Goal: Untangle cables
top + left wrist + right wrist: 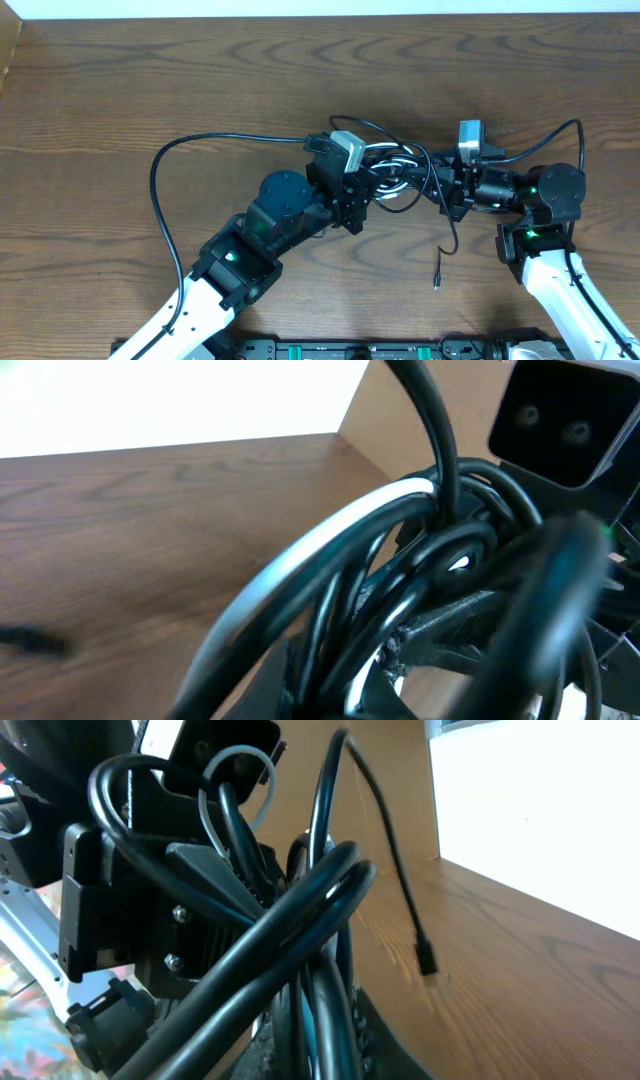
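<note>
left gripper (pixel 362 190) pinched tight on the cables (pixel 403 160). right gripper (pixel 452 192) just beside it, buried in the tangle; can't tell its grip.

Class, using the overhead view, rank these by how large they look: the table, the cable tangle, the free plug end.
1. table
2. cable tangle
3. free plug end, by far the smallest
</note>
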Controlling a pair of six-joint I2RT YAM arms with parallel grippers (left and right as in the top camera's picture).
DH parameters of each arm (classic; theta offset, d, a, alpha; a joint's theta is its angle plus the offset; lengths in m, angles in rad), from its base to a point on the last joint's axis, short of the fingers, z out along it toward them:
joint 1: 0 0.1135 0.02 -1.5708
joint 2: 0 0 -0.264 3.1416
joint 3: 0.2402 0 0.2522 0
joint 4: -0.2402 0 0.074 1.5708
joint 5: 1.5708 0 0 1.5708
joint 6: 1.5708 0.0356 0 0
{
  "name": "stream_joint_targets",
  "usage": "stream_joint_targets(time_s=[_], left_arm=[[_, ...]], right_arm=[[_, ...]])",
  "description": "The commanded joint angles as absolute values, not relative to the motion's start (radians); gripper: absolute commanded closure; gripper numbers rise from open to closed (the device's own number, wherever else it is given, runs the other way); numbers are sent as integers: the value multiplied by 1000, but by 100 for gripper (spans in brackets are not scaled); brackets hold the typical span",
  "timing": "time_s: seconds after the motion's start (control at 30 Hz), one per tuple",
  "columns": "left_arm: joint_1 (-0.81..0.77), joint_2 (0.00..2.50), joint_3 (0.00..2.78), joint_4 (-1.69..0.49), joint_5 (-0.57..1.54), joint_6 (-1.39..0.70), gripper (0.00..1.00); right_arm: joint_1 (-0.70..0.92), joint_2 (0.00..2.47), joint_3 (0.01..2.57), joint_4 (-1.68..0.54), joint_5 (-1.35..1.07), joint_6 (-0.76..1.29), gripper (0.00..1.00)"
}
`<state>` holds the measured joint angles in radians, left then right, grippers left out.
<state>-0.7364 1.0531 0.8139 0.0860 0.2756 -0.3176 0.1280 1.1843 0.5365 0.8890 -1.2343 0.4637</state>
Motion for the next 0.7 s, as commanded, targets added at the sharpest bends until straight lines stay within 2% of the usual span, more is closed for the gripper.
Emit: stream_joint_targets(time_s=[0.0, 0.2, 0.3, 0.37, 0.67], left_arm=[[-736, 1051, 822, 92, 277, -318, 92], [-736, 1051, 822, 92, 276, -307, 92], [-736, 1045, 822, 92, 276, -296, 93], [-736, 1040, 822, 88, 276, -254, 92], [-736, 987, 822, 8, 276, -30, 92]], right_arm=[[132, 1180, 547, 896, -1234, 466, 84], [114, 1180, 547, 877, -1234, 454, 60], [89, 1180, 547, 827, -1234, 420, 54], [68, 1180, 547, 779, -1234, 391, 4], [-49, 1180, 547, 707, -1265, 382, 1]])
